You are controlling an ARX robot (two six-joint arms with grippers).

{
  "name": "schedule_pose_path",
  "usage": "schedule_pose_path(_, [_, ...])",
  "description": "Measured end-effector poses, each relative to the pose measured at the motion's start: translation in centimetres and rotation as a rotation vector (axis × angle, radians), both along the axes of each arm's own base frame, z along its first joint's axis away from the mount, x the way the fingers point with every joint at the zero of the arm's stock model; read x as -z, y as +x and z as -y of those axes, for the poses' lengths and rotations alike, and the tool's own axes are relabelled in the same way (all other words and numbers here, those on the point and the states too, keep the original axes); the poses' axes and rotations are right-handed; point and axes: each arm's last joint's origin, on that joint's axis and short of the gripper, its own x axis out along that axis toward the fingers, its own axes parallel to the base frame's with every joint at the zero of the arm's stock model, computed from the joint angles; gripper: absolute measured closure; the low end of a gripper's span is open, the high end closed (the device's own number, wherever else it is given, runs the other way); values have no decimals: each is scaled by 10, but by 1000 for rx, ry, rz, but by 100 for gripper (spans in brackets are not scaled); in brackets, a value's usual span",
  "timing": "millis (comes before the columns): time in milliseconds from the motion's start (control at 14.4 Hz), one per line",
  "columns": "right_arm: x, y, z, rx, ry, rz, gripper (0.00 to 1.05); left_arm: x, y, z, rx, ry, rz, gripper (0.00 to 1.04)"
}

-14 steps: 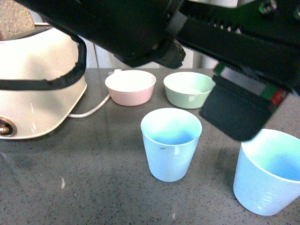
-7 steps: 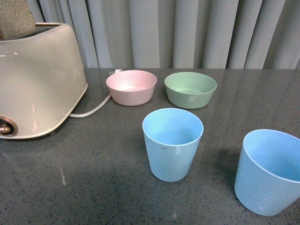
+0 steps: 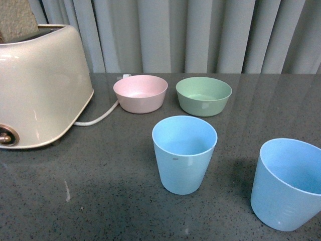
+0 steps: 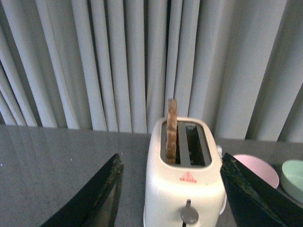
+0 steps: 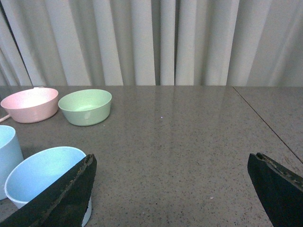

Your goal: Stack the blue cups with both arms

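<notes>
Front view: the middle blue cup (image 3: 184, 153), marked by a dark speck, and the right-hand blue cup (image 3: 288, 183) stand apart on the grey table (image 3: 100, 196). Both are upright, mouths up, long axes vertical, and both are empty. Behind them sit an empty pink bowl (image 3: 140, 93) and an empty green bowl (image 3: 203, 95).

In the right wrist view, the right gripper (image 5: 171, 158) is spread wide, with the right-hand blue cup just beside one finger (image 5: 71, 194). The left gripper (image 4: 171, 160), also spread wide, frames a toaster (image 4: 184, 189) holding a bread slice (image 4: 172, 127).
</notes>
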Motion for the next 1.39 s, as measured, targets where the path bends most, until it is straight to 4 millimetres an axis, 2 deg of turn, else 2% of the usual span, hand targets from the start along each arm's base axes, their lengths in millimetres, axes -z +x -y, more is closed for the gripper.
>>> schedule_pose_path(209, [0, 0, 0, 0, 0, 0, 7, 50, -10, 12, 24, 7, -21, 76])
schedule_pose_path(348, [0, 0, 0, 0, 0, 1, 7, 72, -18, 16, 18, 8, -11, 100])
schedule_pose_path(418, [0, 0, 0, 0, 0, 1, 7, 85, -22, 20, 17, 8, -17, 103])
schedule_pose_path(487, [0, 0, 0, 0, 0, 0, 7, 98, -25, 29, 23, 8, -26, 103])
schedule_pose_path(766, [0, 0, 0, 0, 0, 1, 7, 121, -35, 29, 17, 10, -21, 103])
schedule_pose_path(1392, [0, 0, 0, 0, 0, 1, 7, 146, -48, 29, 17, 10, -20, 103])
